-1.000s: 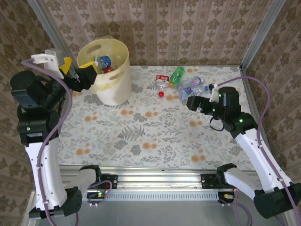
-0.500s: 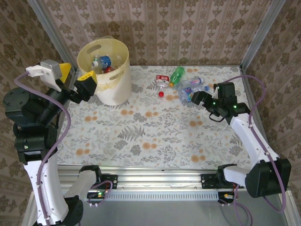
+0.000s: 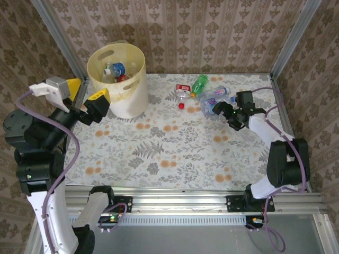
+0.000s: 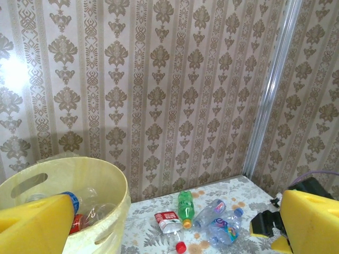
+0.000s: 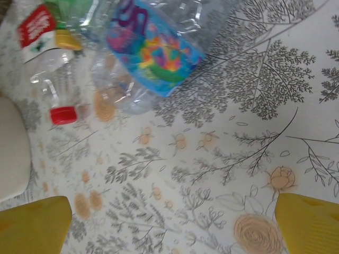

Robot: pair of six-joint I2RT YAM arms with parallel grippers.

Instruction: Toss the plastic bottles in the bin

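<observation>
Clear bottle [image 5: 153,53], bright label, just ahead of released right pincer [image 5: 169,225]; left pincer [image 3: 87,94] released beside bin [image 3: 127,103].

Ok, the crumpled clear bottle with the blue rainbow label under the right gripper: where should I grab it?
I'd take the blue-labelled bottle across its labelled middle, coming down from above with the right gripper, jaws astride its width. It lies on its side on the cloth, and the red-capped bottle crowds its crumpled end.
</observation>
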